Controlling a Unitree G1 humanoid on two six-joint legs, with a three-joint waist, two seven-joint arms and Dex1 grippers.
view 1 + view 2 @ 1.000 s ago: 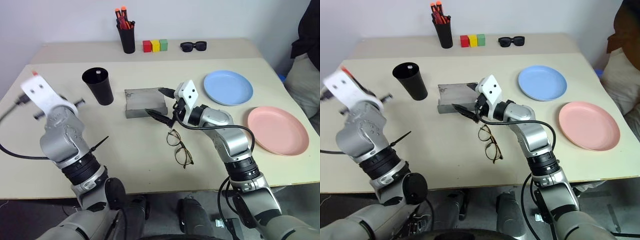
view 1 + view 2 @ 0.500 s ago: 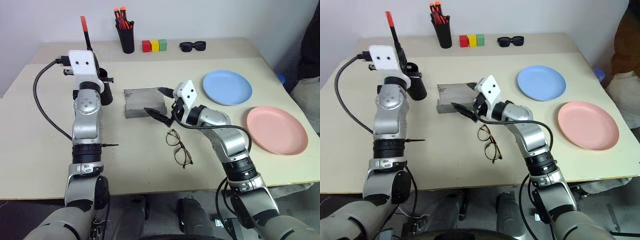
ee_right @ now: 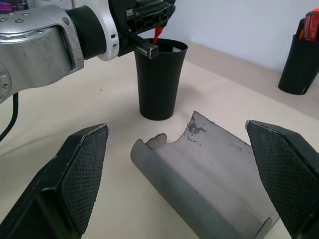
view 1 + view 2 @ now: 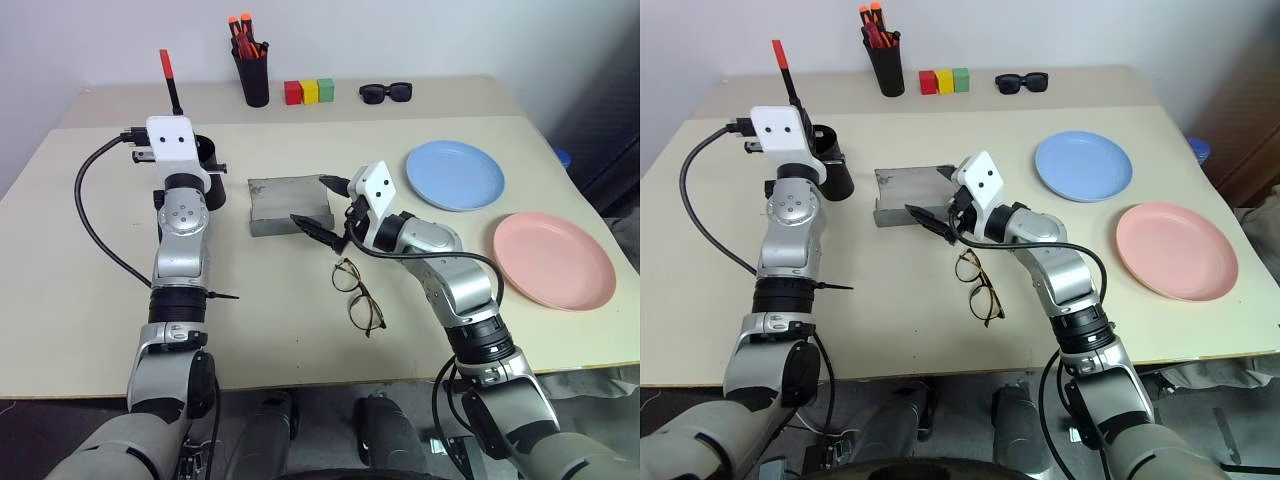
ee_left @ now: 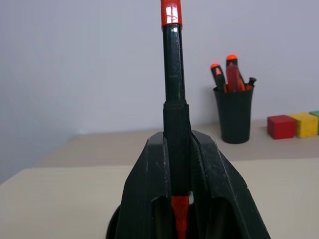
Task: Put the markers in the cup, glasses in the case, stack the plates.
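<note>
Gripping the red marker (image 4: 168,80) upright above the cup (image 3: 158,79), left gripper (image 5: 178,199); right gripper (image 4: 322,207) spread wide, no writing legible

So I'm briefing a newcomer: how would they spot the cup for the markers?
On the tan table, look left of the grey case. The cup is the wide, tapered black tumbler there; the narrower pen holder of orange-capped pens stands further back.

Between the wide right jaws the case (image 3: 209,167) looks matt grey, scuffed at its edge; beyond it the cup (image 3: 158,79) is matt black plastic on a smooth desk (image 4: 270,300)
</note>
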